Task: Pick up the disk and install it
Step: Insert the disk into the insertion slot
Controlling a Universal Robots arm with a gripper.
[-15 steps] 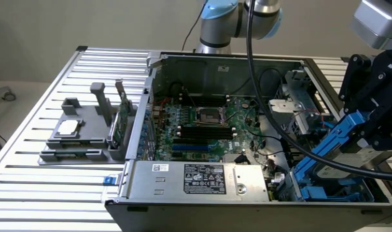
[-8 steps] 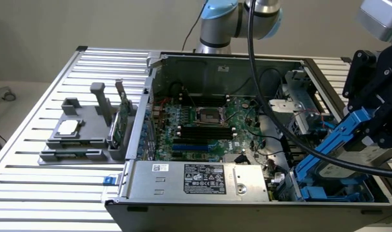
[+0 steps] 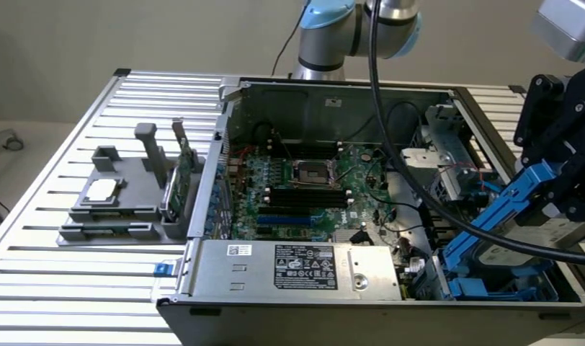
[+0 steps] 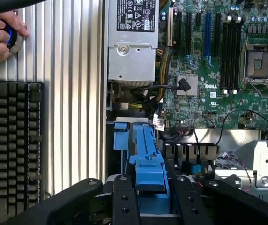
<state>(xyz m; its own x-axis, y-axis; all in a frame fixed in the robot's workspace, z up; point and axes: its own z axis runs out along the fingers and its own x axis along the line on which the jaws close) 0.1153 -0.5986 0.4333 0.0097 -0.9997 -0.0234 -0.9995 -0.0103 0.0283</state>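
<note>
Starting at the exterior view's left: a grey fixture (image 3: 114, 209) sits on the slatted worktop (image 3: 42, 274) with the little silver chip (image 3: 102, 189) and the green card (image 3: 185, 180) in it, and neither is our part. In the middle is the open PC case (image 3: 237, 97), motherboard (image 3: 312, 187) and power supply (image 3: 292, 267) showing. The disk (image 3: 519, 194) is over at the exterior view's right, up in the air and tilted above the drive bay (image 3: 504, 292). The tool (image 4: 152, 199) is clamped on the upper end of its blue carrier, and the wrist view has the plastic pinched between the black fingers (image 4: 124, 199). The long axis runs on a slant, low end pointing down into the bay and high end up at the tool. My guess on handling: the metal drive is stiff, hefty for its size and hates knocks, while the carrier is smooth, slightly bendy plastic. So I'd grip the frame's end or rails, not the label face. A thick black cable (image 3: 408, 180) crosses right in front of it too.
</note>
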